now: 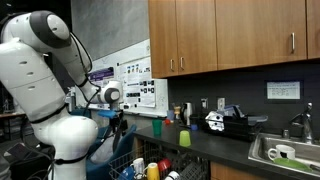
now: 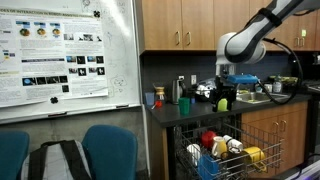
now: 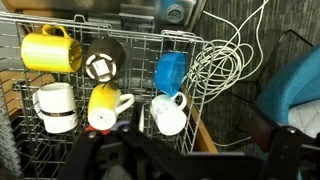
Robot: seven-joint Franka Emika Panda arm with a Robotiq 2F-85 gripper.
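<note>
My gripper (image 3: 190, 165) hangs open over a wire dish rack (image 3: 150, 25), its dark fingers at the bottom of the wrist view with nothing between them. Nearest below it lies a white mug (image 3: 168, 115), with a blue cup (image 3: 170, 70) just behind. A yellow mug (image 3: 105, 105) lies left of the white one. Further left are a white mug with a dark band (image 3: 55, 108), a larger yellow mug (image 3: 50, 50) and a dark patterned cup (image 3: 102, 65). In both exterior views the gripper (image 1: 118, 122) (image 2: 224, 92) is above the pulled-out rack (image 1: 135, 165) (image 2: 215, 150), apart from the mugs.
A coil of white wire (image 3: 225, 60) lies on the floor to the rack's right, next to a blue chair (image 3: 300, 85). The dark counter (image 1: 215, 148) carries a green cup (image 1: 184, 137) and bottles, with a sink (image 1: 285, 155) beyond. Wooden cabinets (image 1: 215, 35) hang above.
</note>
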